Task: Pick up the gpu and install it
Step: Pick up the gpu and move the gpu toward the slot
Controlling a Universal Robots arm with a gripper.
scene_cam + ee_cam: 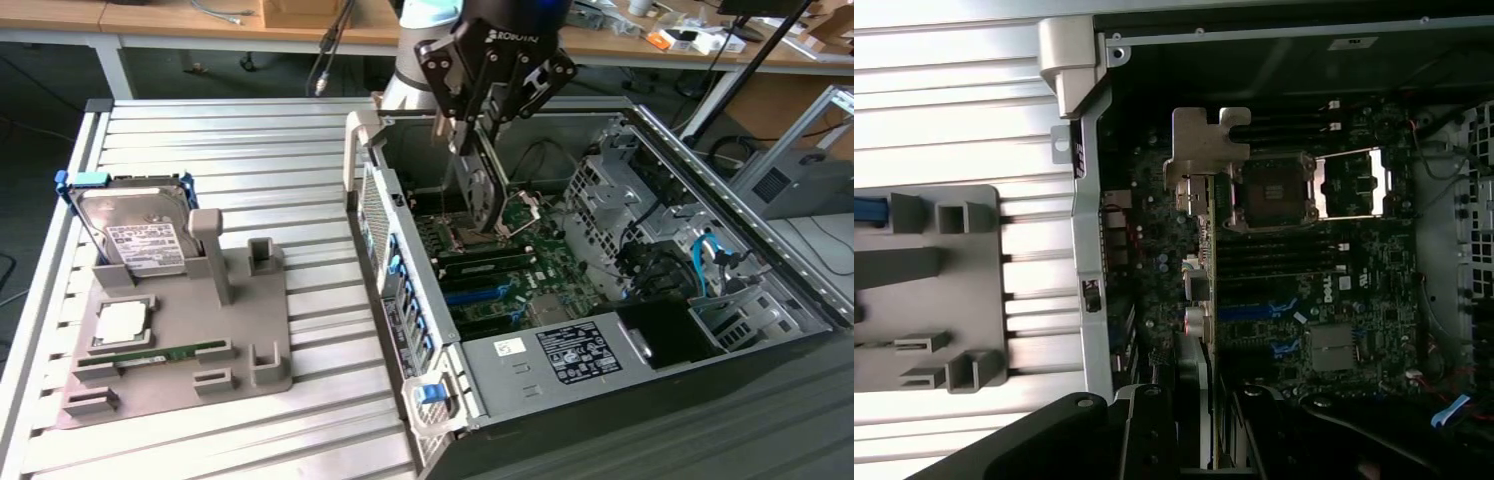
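My gripper [483, 145] hangs over the open computer case [747, 250], shut on the gpu [489, 195]. The card is dark and thin and hangs edge-down, its lower end just above the motherboard [514, 275]. In the wrist view the gpu [1204, 290] shows edge-on between my dark fingers [1154, 430]. Its pale metal bracket [1206, 150] points away from the camera, above the board near the case's rear wall. Blue expansion slots [1254, 312] lie on the board right beside the card's edge.
A grey parts holder [200, 330] sits on the slatted table [240, 150] at the exterior view's left. It carries a silver hard drive [134, 235], a square chip [120, 320] and a green memory stick [160, 355]. Drive cages and cables [667, 250] crowd the case's far side.
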